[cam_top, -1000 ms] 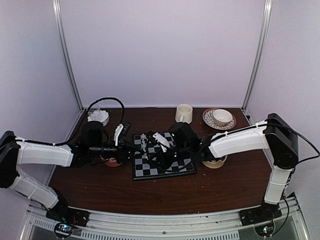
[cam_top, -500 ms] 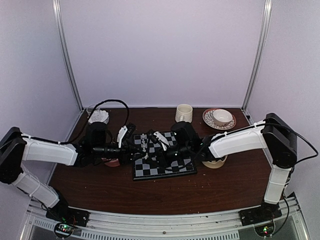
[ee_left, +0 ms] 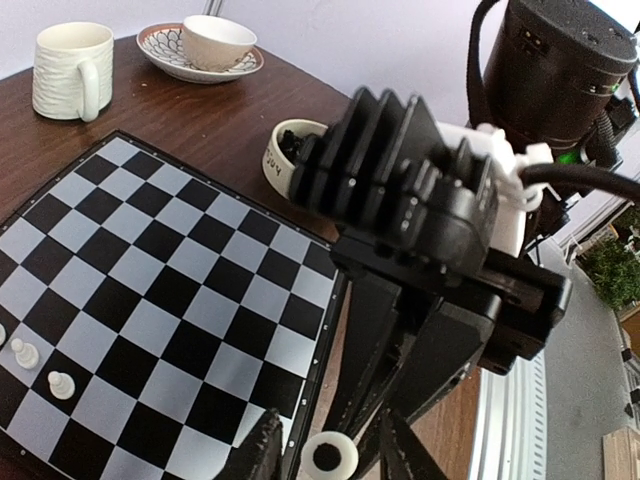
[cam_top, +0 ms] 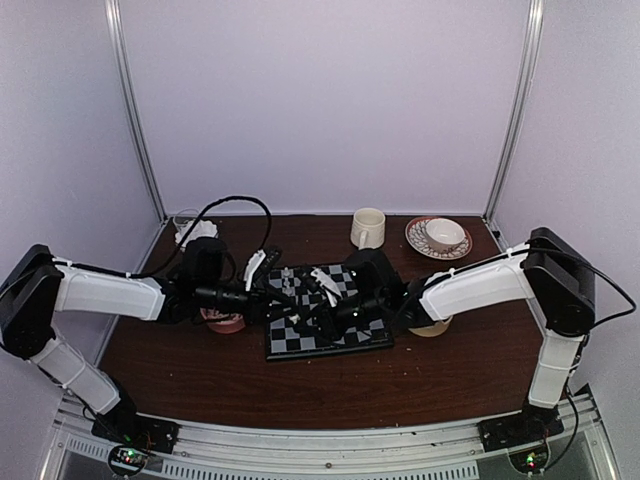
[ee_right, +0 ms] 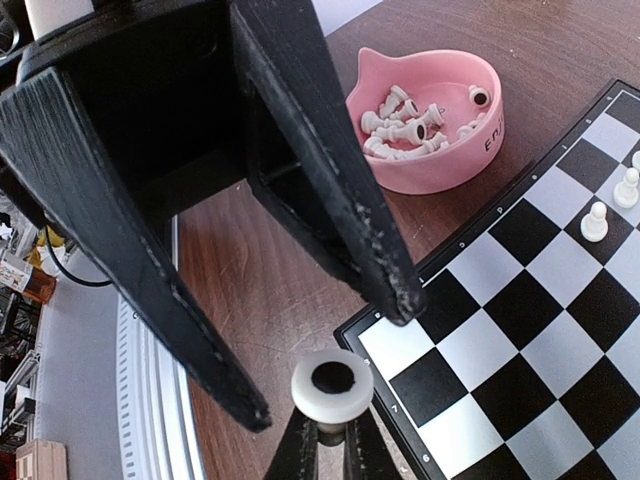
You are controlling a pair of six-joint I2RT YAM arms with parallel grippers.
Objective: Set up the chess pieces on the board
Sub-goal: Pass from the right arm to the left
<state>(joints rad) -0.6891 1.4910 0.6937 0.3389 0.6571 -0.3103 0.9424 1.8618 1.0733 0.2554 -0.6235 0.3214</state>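
Just off the board [ee_right: 500,330] corner, the right gripper [ee_right: 330,430] had its jaws clamped on a white piece [ee_right: 333,385]. The left gripper [ee_left: 330,450] had its jaws apart on either side of the piece. Releasing before the left gripped firmly could have dropped it.

A cream mug [ee_left: 70,70] stands near a cup [ee_left: 215,42] on a patterned saucer [ee_left: 160,48].

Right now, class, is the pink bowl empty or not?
Not empty: the pink bowl holds several white chess pieces lying in a heap.
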